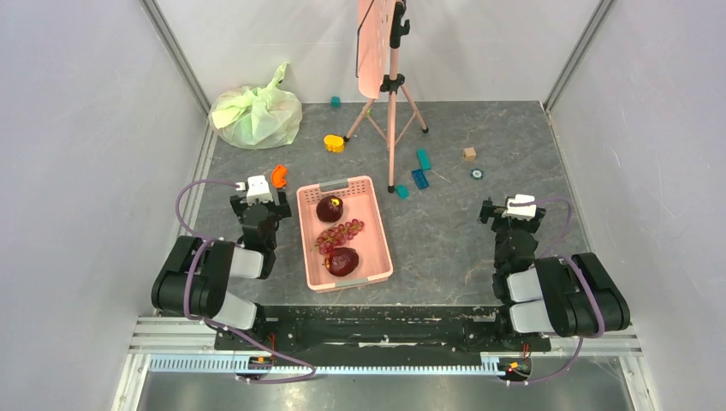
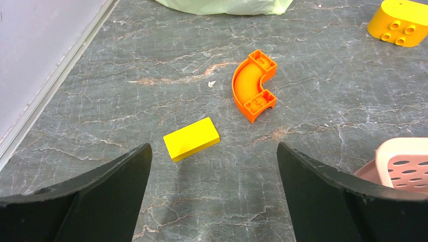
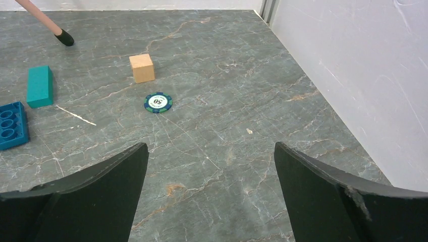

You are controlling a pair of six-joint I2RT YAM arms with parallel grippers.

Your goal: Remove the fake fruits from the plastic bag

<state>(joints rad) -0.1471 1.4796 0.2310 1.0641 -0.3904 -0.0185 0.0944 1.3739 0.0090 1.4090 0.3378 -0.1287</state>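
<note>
Jaws of the left gripper (image 2: pixel 212 151) are spread wide with nothing held; a flat yellow rectangular plastic block (image 2: pixel 192 138) and an orange curved plastic block (image 2: pixel 254 84) are seen just ahead on the grey marbled tabletop (image 2: pixel 126 60). The right gripper (image 3: pixel 210 148) is parted just as widely and empty, near a round blue-green chip (image 3: pixel 158 102). The crinkly pale-green translucent plastic bag (image 1: pixel 255 116) is bunched at the far left corner, well apart from both; fake fruits cannot be made out inside.

An orange curved block (image 2: pixel 254 84) lies on the grey veined table (image 2: pixel 126 75), a flat yellow block (image 2: pixel 192 138) to its lower left, the left claw (image 2: pixel 213 149) gaping wide below.
</note>
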